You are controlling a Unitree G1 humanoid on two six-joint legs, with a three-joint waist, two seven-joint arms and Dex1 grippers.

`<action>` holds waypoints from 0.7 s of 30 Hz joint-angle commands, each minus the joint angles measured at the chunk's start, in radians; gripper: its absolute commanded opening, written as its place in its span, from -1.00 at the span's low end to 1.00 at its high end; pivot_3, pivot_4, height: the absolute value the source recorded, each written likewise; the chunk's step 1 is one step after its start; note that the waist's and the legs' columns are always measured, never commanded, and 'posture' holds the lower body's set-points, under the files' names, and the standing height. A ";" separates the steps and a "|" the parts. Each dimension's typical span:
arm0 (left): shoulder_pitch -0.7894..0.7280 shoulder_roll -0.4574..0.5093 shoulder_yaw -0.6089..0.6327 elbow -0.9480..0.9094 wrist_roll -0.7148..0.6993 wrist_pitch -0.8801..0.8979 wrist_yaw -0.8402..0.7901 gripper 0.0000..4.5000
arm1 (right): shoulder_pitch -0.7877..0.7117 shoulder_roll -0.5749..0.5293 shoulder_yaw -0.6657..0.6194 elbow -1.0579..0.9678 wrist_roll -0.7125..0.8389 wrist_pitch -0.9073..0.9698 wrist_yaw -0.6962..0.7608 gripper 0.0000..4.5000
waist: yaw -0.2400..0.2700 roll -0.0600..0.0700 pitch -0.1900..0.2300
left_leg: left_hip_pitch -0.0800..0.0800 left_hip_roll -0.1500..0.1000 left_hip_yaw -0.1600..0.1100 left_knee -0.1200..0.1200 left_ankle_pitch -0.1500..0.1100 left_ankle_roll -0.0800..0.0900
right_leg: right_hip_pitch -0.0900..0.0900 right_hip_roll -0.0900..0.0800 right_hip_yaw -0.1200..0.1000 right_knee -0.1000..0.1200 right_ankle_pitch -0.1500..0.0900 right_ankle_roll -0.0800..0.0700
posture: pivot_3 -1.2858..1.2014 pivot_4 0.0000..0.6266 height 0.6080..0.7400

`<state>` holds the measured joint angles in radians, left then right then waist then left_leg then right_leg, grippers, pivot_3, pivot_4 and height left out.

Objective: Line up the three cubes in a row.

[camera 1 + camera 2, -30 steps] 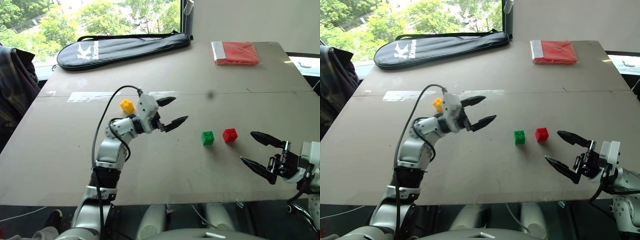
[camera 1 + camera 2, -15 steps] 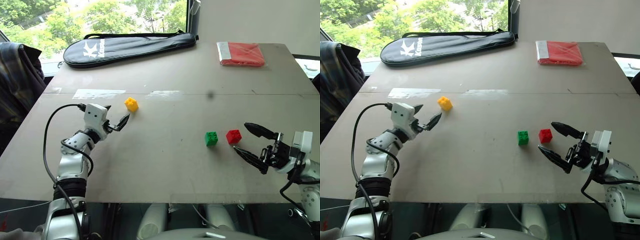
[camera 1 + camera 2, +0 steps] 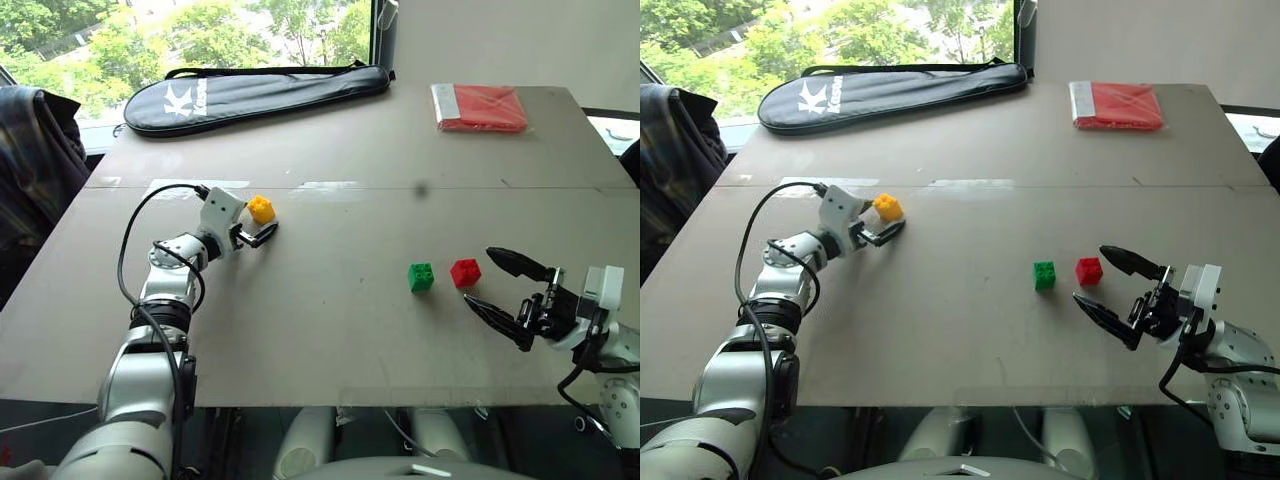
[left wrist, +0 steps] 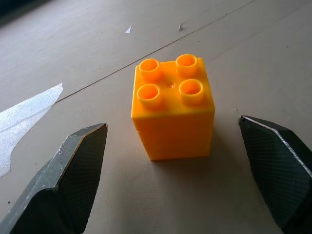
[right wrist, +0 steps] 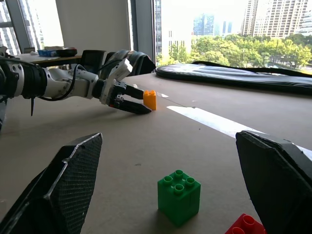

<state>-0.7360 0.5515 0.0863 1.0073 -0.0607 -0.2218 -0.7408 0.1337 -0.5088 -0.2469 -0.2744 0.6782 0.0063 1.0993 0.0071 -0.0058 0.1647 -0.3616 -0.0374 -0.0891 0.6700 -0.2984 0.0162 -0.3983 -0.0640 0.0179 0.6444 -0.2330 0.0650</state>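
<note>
Left hand (image 3: 262,233) moved to yellow cube (image 3: 261,208), fingers open either side

The yellow cube (image 4: 172,108) stands upright on the tabletop (image 3: 330,330), four studs on top, well apart from the others. The green cube (image 3: 421,277) and the red cube (image 3: 465,272) stand near each other, not touching.
</note>
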 commanded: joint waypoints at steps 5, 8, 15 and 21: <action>-0.025 -0.023 -0.008 0.076 0.012 -0.047 -0.013 0.61 | -0.007 -0.003 -0.006 -0.044 0.012 -0.010 -0.002 1.00 | 0.001 0.000 0.000 | 0.000 0.000 0.000 0.000 0.000 0.000 | 0.000 0.000 0.000 0.000 0.000 0.000 | 0.03 -0.52 1.00; -0.031 -0.023 0.000 0.086 0.011 -0.062 -0.008 0.02 | -0.012 -0.004 -0.003 -0.049 0.015 -0.004 -0.004 1.00 | 0.000 0.000 0.000 | 0.000 0.000 0.000 0.000 0.000 0.000 | 0.000 0.000 0.000 0.001 0.000 0.000 | 0.03 -0.52 1.00; -0.025 -0.020 -0.007 0.069 -0.002 -0.074 -0.086 -0.42 | -0.014 -0.005 -0.002 -0.053 0.011 0.000 -0.006 1.00 | -0.012 0.000 0.000 | 0.000 0.000 0.000 0.000 0.000 0.000 | 0.000 0.000 0.000 0.002 0.000 0.000 | 0.03 -0.52 1.00; 0.004 -0.043 -0.050 -0.029 -0.046 -0.092 -0.372 -0.42 | -0.009 -0.007 -0.006 -0.044 0.010 -0.003 0.001 1.00 | -0.016 0.000 0.000 | 0.000 -0.001 0.000 0.000 0.000 0.000 | 0.000 0.000 0.000 0.001 0.000 0.000 | 0.03 -0.52 1.00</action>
<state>-0.7420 0.5224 0.0642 1.0302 -0.0851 -0.2952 -1.0083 0.1287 -0.5090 -0.2438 -0.2960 0.6791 0.0139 1.0989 -0.0086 -0.0058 0.1647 -0.3616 -0.0379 -0.0893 0.6702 -0.2984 0.0164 -0.3983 -0.0643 0.0179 0.6456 -0.2330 0.0650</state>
